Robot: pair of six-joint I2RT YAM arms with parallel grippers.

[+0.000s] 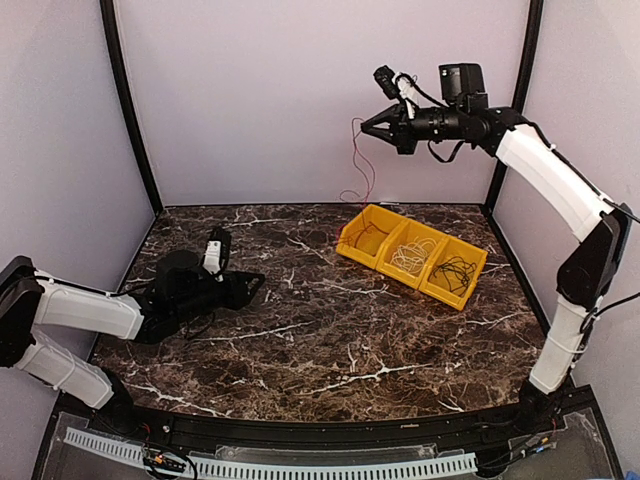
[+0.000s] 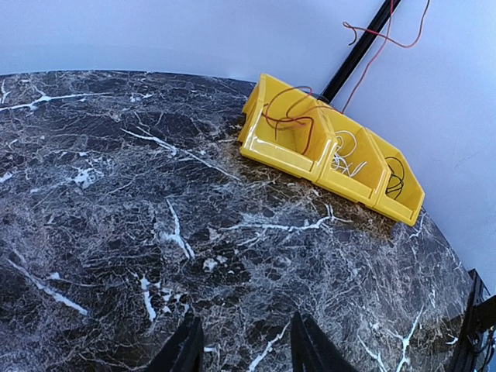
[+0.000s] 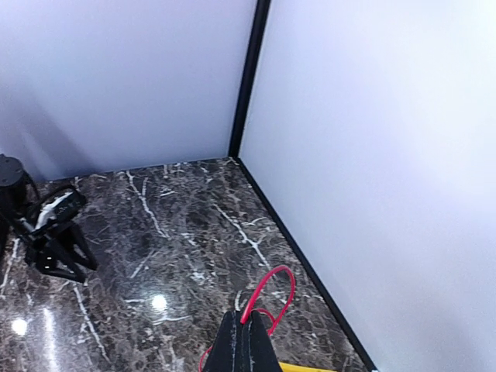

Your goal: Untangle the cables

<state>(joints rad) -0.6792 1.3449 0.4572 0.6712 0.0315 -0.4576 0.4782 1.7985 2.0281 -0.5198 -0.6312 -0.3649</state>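
The right gripper (image 1: 366, 127) is high up in the air, above the far right part of the bench (image 1: 330, 340). Its 2 fingers are pressed tight together, and they pinch the red cable (image 3: 280, 269). A small loop of the red cable sticks up past the fingertips. The rest hangs down in a thin line toward the yellow bins (image 1: 352, 252).

The 3 yellow bins stand side by side in a row at the far right of the bench. The bottom part of the red cable lies in the left bin, in loose loops (you can see it best from the left wrist camera). The white cable (image 1: 412, 255) lies curled up in the middle bin. The black cable (image 1: 455, 270) lies curled up in the right bin. Each cable is in its own bin, and they do not touch each other.

The left gripper (image 1: 258, 285) is low over the left side of the bench, well apart from the bins. It points toward them. Its 2 fingers are spread apart with nothing between them, so it holds nothing
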